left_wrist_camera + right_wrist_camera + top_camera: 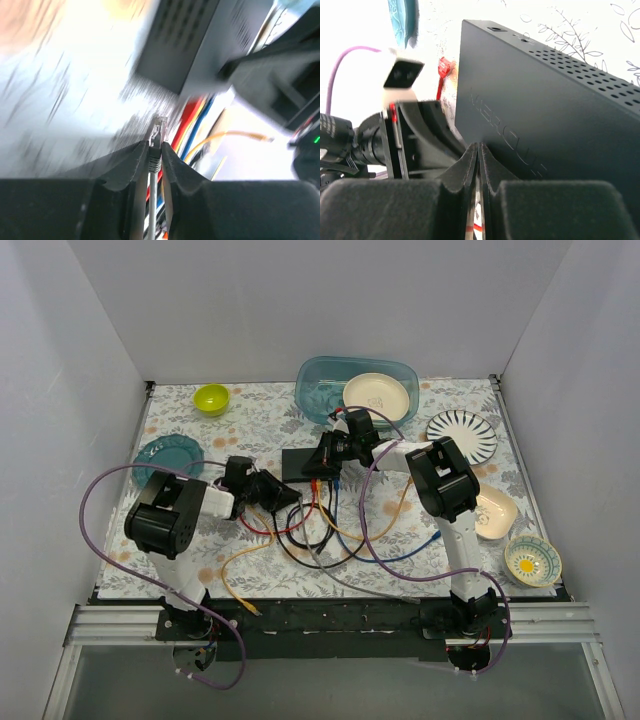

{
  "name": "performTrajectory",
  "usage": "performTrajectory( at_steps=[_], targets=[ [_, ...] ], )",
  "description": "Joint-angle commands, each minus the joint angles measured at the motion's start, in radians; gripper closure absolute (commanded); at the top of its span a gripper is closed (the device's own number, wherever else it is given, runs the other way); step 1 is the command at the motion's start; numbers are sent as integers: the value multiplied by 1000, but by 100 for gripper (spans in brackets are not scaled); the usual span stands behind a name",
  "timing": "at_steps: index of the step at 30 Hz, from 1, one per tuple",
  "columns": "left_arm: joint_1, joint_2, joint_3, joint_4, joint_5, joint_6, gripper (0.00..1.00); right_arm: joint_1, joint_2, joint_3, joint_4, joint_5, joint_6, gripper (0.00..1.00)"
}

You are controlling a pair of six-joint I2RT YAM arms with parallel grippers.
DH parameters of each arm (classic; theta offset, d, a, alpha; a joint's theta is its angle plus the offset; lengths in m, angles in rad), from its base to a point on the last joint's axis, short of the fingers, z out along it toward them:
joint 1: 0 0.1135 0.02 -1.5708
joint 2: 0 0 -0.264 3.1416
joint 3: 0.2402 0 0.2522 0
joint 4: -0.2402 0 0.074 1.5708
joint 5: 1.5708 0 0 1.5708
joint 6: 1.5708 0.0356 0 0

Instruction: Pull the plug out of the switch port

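Note:
The switch (300, 462) is a flat black box lying mid-table; it also shows in the left wrist view (185, 45) and the right wrist view (545, 100). My left gripper (293, 498) is shut on the clear plug (158, 131) of a grey cable (151, 200). The plug is free in the air, a short way off the switch's port edge. Red, yellow and blue cables (192, 125) still run into the ports. My right gripper (322, 462) is shut, its fingertips (485, 155) resting on the switch's top face.
Loose coloured cables (300, 540) loop across the mat in front of the switch. A teal bin (330, 385) with a cream plate stands behind. A striped plate (462, 435), two dishes at right, a green bowl (211, 398) and a teal plate (165, 455) ring the area.

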Motion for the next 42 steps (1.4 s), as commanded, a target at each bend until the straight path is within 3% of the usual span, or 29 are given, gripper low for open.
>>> performTrajectory(
  at_steps=[1,7,11,13,15,18,20,21,22,26,31,35,42],
  targets=[
    [6,-107,-129,-219,-41,114,100,-19,39,-16,-56,51,-26,88],
    [17,-365,-155,-405,-153,179,100,-19,22,-28,-62,59,-32,88],
    [72,-570,-93,-688,-300,196,100,-19,-2,-60,-69,71,-47,88],
    [80,-591,-60,-774,-358,203,94,-19,-13,-79,-70,72,-50,88],
    [83,-629,-50,-793,-381,206,65,-19,-24,-89,-72,75,-55,88],
    [83,-631,-36,-717,-340,211,42,-20,-38,-96,-78,80,-64,88],
    [80,-615,-31,-634,-294,219,33,-20,-44,-94,-89,85,-72,88],
    [78,-598,-27,-548,-245,223,16,-22,-50,-93,-92,86,-73,88],
    [75,-559,-11,-507,-218,225,14,-25,-53,-96,-98,86,-75,88],
    [26,-428,61,-295,-105,214,18,-43,-84,-111,-102,111,-82,89],
    [-58,-224,162,-233,-67,196,33,-81,-105,-137,-116,137,-96,91],
    [-106,-100,167,-135,-59,131,50,-107,-111,-162,-102,137,-89,92],
    [-121,-23,150,-141,-117,73,58,-129,-102,-165,-95,123,-81,92]
  ],
)
